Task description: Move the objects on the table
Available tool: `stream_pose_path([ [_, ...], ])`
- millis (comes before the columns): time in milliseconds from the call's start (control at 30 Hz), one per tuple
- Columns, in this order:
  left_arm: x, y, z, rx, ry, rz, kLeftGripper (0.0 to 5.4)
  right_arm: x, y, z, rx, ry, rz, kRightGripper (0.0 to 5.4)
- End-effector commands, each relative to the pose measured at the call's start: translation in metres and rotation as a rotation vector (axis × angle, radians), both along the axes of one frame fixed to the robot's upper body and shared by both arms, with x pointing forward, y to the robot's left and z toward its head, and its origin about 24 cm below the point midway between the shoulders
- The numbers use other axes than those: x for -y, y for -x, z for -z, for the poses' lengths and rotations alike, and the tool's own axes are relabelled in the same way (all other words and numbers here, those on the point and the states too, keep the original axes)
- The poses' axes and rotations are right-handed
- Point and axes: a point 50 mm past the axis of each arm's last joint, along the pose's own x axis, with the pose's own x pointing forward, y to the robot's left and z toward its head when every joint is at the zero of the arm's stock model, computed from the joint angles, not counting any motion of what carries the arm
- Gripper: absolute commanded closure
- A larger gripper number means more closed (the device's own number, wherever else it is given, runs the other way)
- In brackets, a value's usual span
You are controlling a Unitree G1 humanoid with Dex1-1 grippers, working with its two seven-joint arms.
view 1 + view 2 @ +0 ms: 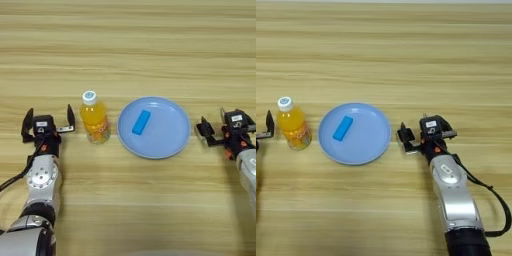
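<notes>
Orange drink bottle (94, 117) upright on wooden worktop (130, 45), white cap up, just left of blue plate (172, 137). Small blue block (141, 122) lying w/ slight tilt near plate centre. Left hand (48, 123) just left of bottle, fingers spread wide, gripping nothing. Right hand (412, 135) just right of plate, on worktop; fingers spread wide.

Bottle (94, 118) – orange drink, white cap; plate (170, 140) light blue; block (141, 122) brighter blue; desk (128, 45) – pale wood, horizontal grain.
</notes>
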Motion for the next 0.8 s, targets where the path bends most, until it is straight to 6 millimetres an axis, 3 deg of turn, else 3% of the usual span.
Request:
stream_pose_path([
  [33, -0.001, -0.001, -0.006, 0.038, -0.011, 0.000, 0.00, 0.004, -0.002, -0.002, 0.042, -0.042, 0.038, 0.02],
  [333, -0.003, -0.001, -0.009, 0.054, -0.019, 0.001, 0.00, 0.012, -0.003, 0.002, 0.090, -0.092, 0.097, 0.02],
  [500, -0.003, 0.000, -0.012, 0.071, -0.021, 0.003, 0.00, 0.026, -0.003, 0.003, 0.129, -0.100, 0.186, 0.02],
  [800, -0.008, 0.001, -0.038, 0.230, -0.029, -0.036, 0.00, 0.021, -0.005, 0.009, 0.118, -0.098, 0.170, 0.02],
])
